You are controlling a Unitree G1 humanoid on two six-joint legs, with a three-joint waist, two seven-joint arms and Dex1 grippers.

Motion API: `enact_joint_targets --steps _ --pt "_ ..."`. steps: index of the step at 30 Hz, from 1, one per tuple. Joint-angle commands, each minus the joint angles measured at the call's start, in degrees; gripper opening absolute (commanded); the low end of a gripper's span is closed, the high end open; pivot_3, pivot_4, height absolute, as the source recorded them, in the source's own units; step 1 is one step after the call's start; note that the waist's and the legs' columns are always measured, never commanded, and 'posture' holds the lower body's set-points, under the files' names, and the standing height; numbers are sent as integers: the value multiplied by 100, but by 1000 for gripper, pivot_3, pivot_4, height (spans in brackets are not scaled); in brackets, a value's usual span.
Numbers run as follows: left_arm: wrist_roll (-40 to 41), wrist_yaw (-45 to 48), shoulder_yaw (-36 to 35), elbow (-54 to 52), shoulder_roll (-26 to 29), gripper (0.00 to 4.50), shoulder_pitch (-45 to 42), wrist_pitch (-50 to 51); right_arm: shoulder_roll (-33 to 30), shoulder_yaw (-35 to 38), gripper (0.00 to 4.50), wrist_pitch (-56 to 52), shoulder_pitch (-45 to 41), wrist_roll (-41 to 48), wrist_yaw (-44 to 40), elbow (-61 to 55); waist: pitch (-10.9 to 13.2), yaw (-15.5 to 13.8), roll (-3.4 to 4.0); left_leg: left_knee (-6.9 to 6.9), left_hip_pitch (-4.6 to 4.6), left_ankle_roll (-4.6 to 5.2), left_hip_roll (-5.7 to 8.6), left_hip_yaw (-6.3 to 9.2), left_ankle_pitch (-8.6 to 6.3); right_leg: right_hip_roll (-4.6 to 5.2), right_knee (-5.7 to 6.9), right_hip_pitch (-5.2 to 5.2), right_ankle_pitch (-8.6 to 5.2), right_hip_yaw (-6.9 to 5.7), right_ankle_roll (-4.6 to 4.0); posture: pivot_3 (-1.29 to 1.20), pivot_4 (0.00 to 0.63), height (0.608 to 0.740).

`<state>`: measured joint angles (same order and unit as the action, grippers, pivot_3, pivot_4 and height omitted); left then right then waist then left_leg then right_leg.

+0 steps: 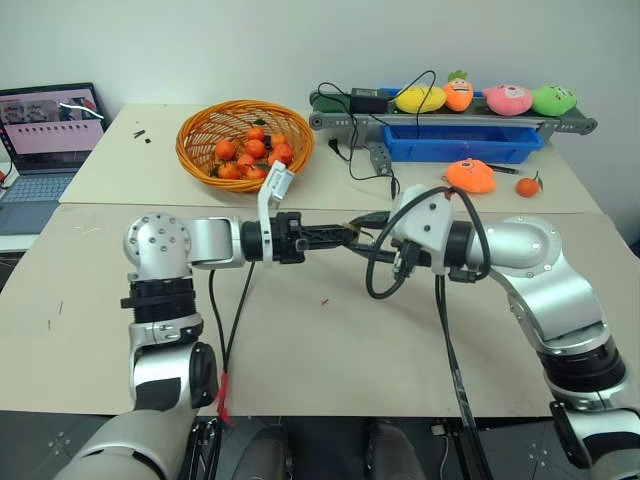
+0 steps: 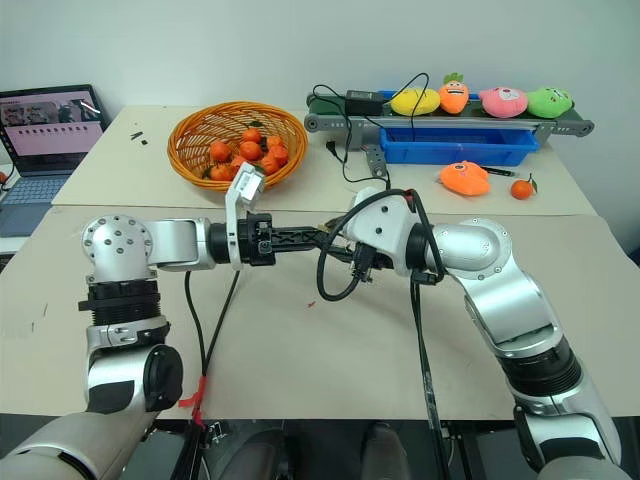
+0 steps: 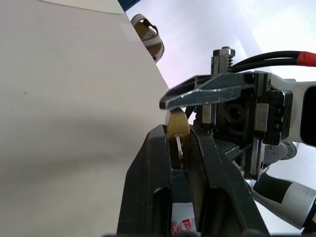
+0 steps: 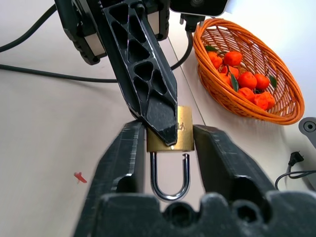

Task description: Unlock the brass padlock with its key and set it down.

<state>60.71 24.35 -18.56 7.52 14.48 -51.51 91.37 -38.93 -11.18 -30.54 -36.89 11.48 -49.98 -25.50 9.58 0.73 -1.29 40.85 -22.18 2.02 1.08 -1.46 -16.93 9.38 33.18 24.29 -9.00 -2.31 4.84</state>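
Both arms meet in mid-air above the table [image 1: 300, 340], and the reason looks plain: both pincers are at the lock, the left one holding it. The right gripper [image 4: 170, 136] has the brass padlock [image 4: 170, 140] between its two fingers, the brass body flanked by the pads on either side, the silvery shackle [image 4: 169, 177] hanging back toward the wrist. One leg of the shackle appears to stand free of the body, so the lock may already be sprung; I cannot be sure. The right fingers seem to sit close against the body rather than squeezing hard, and whether they truly bear on it I cannot tell.

The left gripper [image 3: 180, 143] comes in from the opposite side, its fingers nearly closed on the brass body itself, a thin silvery piece, judged to be the key [image 3: 177, 148], showing between them. So the padlock sits right at the left fingertips and between the right ones, well above the table.

What remains, by my reading, is to set the lock down
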Motion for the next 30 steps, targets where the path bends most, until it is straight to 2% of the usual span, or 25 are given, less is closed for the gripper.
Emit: enact_joint_targets --steps 1,8,15,17,18,22,26,30 --pt "45 53 -36 -100 13 25 -130 -38 -46 74 3411 1 -99 -19 16 -201 0 1 0 0 0 0 0 0 0 0 0 0 0 0 0 0 150 740" --pt "59 91 -112 -90 162 25 -141 -3 -300 401 3411 -119 278 182 -90 -171 0 -10 0 0 0 0 0 1 0 0 -1 -1 0 -1 0 0 150 740" --pt "100 -12 -386 -6 382 25 -300 90 -796 839 3411 455 1252 93 -250 360 0 -6 -1 0 0 1 0 -2 -1 1 -1 -2 0 -1 0 0 150 740" --pt "121 -94 -432 -20 311 25 -340 102 -777 822 2910 497 1335 107 -236 408 0 -5 0 0 0 1 0 -2 -1 0 0 -2 0 -1 0 0 150 740" --pt "155 -139 -440 -47 275 25 -339 108 -744 817 2795 497 1344 128 -221 414 0 -2 -1 0 1 1 0 -2 -1 0 0 -2 0 0 0 0 150 740" --pt "267 -251 -399 -136 183 25 -271 113 -503 795 1554 435 1202 172 -65 488 0 15 -1 -2 4 1 -2 -1 0 0 0 -2 0 1 0 0 150 740" --pt "258 -296 -426 -96 131 25 -286 113 -341 778 62 322 1044 197 15 437 0 3 -1 -1 3 0 -1 0 0 0 0 -2 0 1 0 0 150 740" --pt "243 -293 -404 -104 67 25 -253 112 -255 797 27 151 915 288 48 312 0 1 -1 -1 2 0 -1 0 0 0 -1 -2 0 1 0 0 150 740"
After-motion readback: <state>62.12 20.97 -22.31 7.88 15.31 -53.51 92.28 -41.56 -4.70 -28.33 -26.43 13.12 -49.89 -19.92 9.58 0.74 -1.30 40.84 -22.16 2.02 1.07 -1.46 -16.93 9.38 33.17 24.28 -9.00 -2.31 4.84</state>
